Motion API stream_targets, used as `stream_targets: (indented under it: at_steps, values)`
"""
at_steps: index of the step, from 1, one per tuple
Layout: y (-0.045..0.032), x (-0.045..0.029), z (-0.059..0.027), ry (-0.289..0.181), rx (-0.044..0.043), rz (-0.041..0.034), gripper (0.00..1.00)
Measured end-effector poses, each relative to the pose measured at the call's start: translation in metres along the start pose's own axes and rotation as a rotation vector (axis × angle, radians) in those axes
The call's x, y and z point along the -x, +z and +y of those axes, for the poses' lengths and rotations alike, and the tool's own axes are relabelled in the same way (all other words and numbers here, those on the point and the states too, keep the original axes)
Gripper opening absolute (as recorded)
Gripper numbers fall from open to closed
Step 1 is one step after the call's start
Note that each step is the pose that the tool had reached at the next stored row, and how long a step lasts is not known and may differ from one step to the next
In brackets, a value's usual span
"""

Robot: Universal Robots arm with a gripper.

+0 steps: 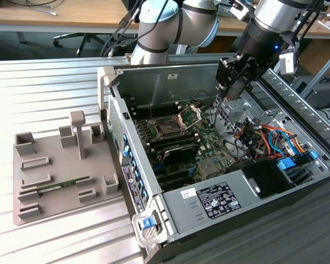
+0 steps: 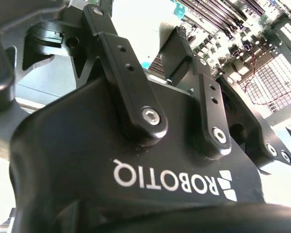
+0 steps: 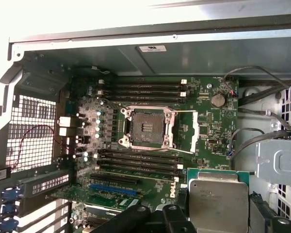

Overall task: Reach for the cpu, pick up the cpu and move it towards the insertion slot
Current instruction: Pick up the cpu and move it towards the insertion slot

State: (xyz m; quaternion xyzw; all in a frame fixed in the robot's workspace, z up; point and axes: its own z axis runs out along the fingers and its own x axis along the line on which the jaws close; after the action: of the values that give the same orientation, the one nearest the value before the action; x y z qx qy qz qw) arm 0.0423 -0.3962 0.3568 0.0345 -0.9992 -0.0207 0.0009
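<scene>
While hand (image 1: 235, 91) grips cpu (image 3: 218, 200) — socket (image 3: 146, 127) apart.

We see white lettering (image 2: 165, 179) across the black body of the hand (image 2: 136, 34) in the second wrist view. In the exterior view, a black-and-white printed label (image 1: 220, 201) lies on the grey power supply (image 1: 195, 212), with a small white sticker (image 1: 188, 193) just beside it. The fine print is too small for us to read.
</scene>
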Motion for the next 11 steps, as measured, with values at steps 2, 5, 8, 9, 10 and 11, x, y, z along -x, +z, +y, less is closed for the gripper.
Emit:
stream_targets:
  at_steps: [2, 5, 8, 9, 10, 11]
  values:
    - [0.0011, 0.0, 0.0, 0.0, -0.0001, 0.0, 0.55]
    - [0.0023, 0.0, -0.0001, 0.0, 0.0, 0.0, 0.55]
    - [0.0033, 0.0, -0.0001, 0.0, -0.0001, 0.0, 0.55]
    - [0.0036, 0.0, -0.0001, 0.0, 0.0, 0.0, 0.55]
    - [0.0039, 0.0, -0.0001, 0.0, -0.0001, 0.0, 0.55]
    - [0.0042, 0.0, -0.0002, 0.0, 0.0, 0.0, 0.55]
